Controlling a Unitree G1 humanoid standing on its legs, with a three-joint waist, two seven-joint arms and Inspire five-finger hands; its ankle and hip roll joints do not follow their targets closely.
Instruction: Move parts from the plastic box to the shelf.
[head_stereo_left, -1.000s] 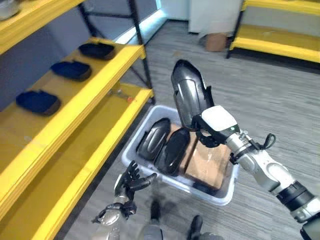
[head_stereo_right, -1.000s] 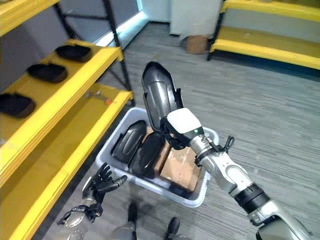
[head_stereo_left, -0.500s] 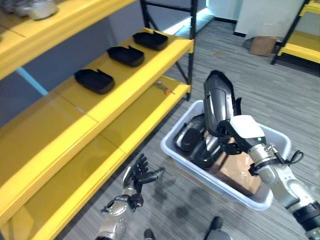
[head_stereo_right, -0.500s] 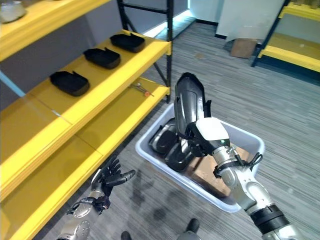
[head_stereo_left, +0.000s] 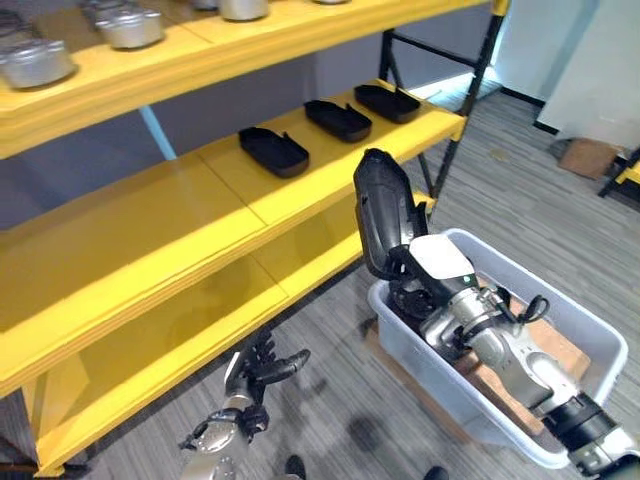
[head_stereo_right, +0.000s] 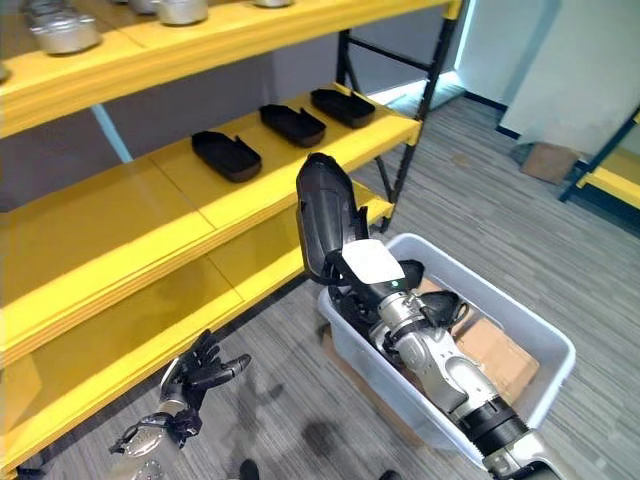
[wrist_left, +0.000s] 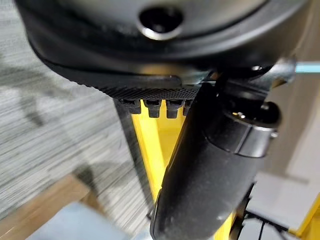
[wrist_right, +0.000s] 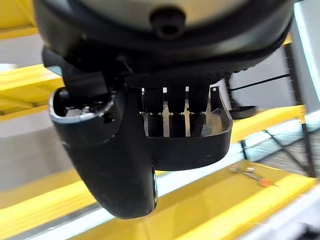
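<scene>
Left hand (head_stereo_left: 262, 366) is held out well above the floor, fingers spread and holding nothing. Right hand (head_stereo_left: 425, 275) is curled round a black moulded part (head_stereo_left: 380, 210), held upright above the shelf end of the grey plastic box (head_stereo_left: 590, 345). Beyond, three black parts (head_stereo_left: 273, 152) lie in a row on the yellow shelf (head_stereo_left: 150, 215).
</scene>
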